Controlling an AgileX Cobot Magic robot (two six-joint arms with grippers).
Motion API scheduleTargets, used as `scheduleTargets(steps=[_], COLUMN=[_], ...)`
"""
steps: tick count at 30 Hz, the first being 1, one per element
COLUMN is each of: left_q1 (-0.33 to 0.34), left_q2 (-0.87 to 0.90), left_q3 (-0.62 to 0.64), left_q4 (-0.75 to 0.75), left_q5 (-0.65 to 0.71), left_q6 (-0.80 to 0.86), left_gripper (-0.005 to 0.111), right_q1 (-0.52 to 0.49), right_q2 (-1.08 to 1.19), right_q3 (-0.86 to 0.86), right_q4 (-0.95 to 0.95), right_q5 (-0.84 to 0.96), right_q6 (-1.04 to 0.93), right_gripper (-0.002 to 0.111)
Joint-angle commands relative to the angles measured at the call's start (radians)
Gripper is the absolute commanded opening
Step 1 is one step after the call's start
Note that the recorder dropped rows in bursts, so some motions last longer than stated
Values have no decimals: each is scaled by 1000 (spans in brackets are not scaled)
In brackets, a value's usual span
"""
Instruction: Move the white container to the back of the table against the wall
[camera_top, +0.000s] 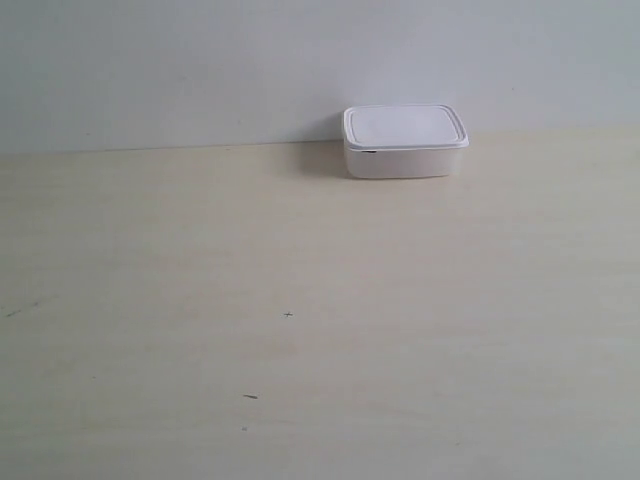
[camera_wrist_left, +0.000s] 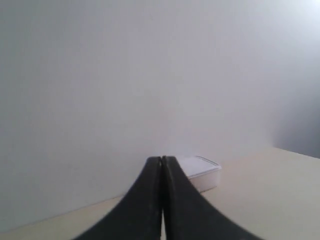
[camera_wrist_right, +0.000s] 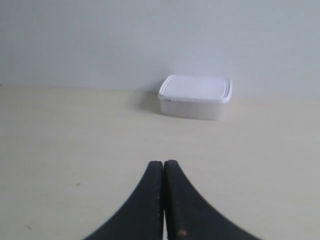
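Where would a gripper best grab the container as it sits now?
Probably from above, pinching the two short side walls of the container below the overhanging lid. Its back looks tight to the wall, so a front-to-back pinch has no room.

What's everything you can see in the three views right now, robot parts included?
white container: one, white, lid on, at the back of the table by the wall; whether it touches the wall cannot be told
table: one, pale cream wood grain, fills the lower part of the exterior view
wall: one, pale grey-white, bare, behind the table
dark specks: a few, dark, on the table nearer the camera
left claw: one, black, fingers together, holding nothing, pointed toward the wall
right claw: one, black, fingers together, holding nothing, over the table and apart from the container
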Motion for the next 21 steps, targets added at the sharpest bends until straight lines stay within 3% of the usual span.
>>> scheduleTargets(steps=[1,21], left_q1=[2,2], left_q2=[-1,-1], left_q3=[30,61], left_q4=[-4,-4], left_q5=[-101,-95], left_q6=[5,5], left_gripper=[0,0], right_q1=[0,0], right_q2=[29,70], right_q3=[78,133], right_q4=[2,9], right_q5=[-187,-255], right_q6=[-1,-1], right_gripper=[0,0])
